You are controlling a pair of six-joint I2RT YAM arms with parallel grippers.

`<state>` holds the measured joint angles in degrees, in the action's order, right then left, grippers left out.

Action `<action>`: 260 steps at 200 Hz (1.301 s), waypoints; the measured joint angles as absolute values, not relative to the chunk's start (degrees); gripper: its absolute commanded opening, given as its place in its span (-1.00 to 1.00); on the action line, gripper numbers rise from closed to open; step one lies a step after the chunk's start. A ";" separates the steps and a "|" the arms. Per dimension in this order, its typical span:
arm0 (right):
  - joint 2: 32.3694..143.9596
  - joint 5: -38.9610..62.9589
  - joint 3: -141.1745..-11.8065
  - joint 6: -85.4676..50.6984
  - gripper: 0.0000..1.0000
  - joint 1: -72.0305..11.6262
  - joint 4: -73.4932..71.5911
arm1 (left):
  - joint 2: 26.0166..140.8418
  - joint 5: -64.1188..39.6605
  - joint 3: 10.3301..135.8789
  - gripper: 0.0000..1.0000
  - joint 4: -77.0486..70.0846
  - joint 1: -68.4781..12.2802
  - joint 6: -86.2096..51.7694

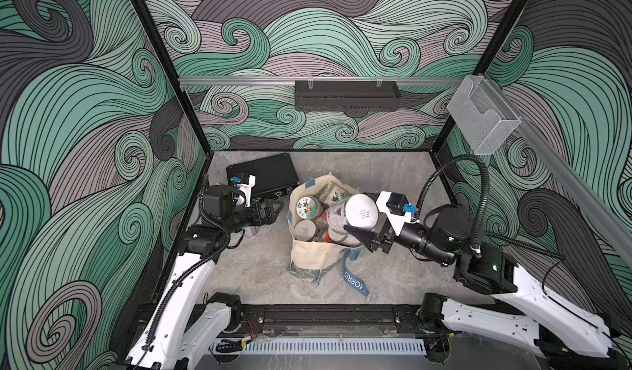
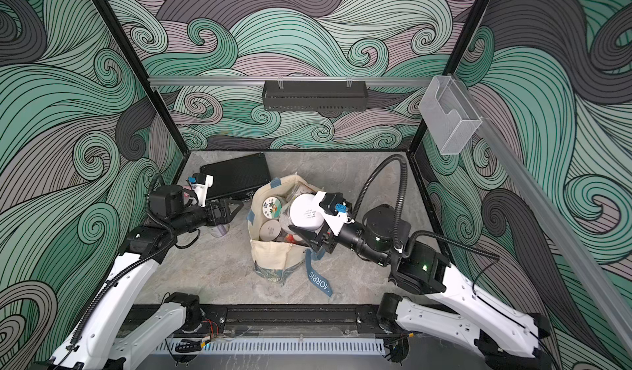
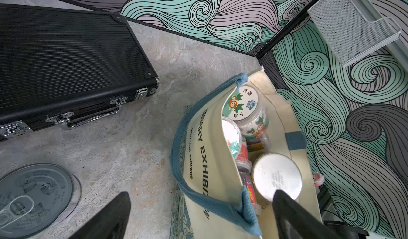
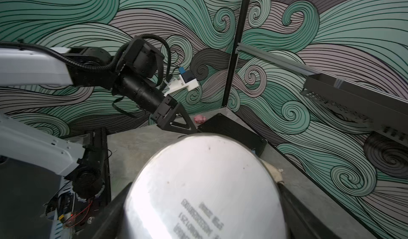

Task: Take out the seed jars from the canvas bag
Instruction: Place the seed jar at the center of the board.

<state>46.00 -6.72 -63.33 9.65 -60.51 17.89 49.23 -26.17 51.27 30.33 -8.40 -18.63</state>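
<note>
The right gripper (image 1: 355, 216) is clamped across one large seed jar (image 4: 205, 182), held tilted above the mouth of the canvas bag (image 1: 311, 255). The jar's silver end fills the right wrist view and hides the far finger in both top views, while the left gripper (image 1: 275, 209) stands wide and empty over the table (image 1: 393, 180). Three jar lids (image 1: 309, 207) show in the bag, with more jars beneath too crowded to count. One pull-tab jar (image 3: 37, 196) stands out on the table, mostly hidden under the left arm from above, near the single black case (image 1: 270, 173). The bag stands mid-table, with bare surface in front of it and to its right.
</note>
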 measured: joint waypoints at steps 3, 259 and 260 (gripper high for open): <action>46.00 -7.86 -63.33 9.65 0.42 -60.51 18.11 | 49.23 -26.17 51.24 0.97 30.30 -8.40 -18.61; 69.06 -5.69 -51.27 -15.51 0.45 -4.91 18.83 | 51.53 -26.15 51.16 0.97 29.98 -8.80 -18.61; 69.17 -5.65 -51.24 -15.51 0.45 -4.82 18.70 | 51.53 -26.15 51.16 0.97 29.95 -8.80 -18.61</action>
